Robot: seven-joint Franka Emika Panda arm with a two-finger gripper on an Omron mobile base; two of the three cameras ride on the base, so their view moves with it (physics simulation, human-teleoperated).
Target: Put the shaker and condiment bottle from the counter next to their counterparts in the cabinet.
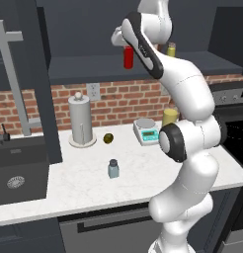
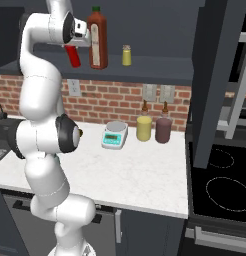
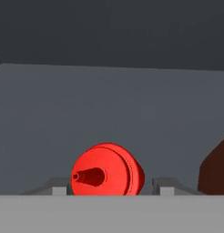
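Observation:
The red condiment bottle stands on the cabinet shelf, left of the tall brown-red sauce bottle and the yellow shaker. My gripper reaches down over it from above. In the hand view the red nozzle top sits between the fingertips, with a small gap on the right side, so the jaws stand open around it. The pale blue-grey shaker with a dark cap stands alone on the white counter.
On the counter are a paper towel holder, a small dark round fruit, a kitchen scale, and yellow and dark bottles. The sink lies left, the stove right.

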